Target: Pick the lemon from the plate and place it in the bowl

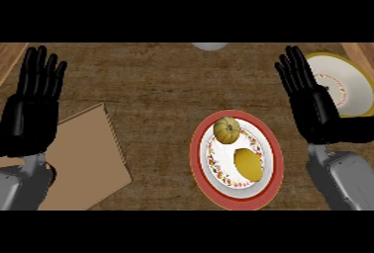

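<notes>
a: where is the lemon [248, 164]?

b: it lies on the plate [197, 158] with the red rim, in the middle of the counter [161, 89]. it is on the near half of the plate. a small ribbed squash [226, 129] sits on the far half, close to the lemon. i cannot tell if they touch.

a: and the bowl [352, 84]?

b: it is at the far right, white with a yellow rim. the right hand [314, 106] hides part of it.

a: what are the hands doing?

b: both are open, with the fingers straight and pointing away. they hold nothing. the left hand [29, 113] rests at the left edge, above a brown board [80, 158]. the right hand is up at the right, between the plate and the bowl.

a: so nothing is picked yet?

b: no, the lemon is untouched.

a: how will the lemon feel?

b: i think it is light and hard enough not to squash. but it is smooth and round, so it could roll or slip on the plate.

a: where should the hand take it?

b: around its fat middle, i think, with the thumb on one long side and the fingers on the other. coming from the near side keeps the hand away from the squash. the right hand is the closer one to the bowl.
</notes>
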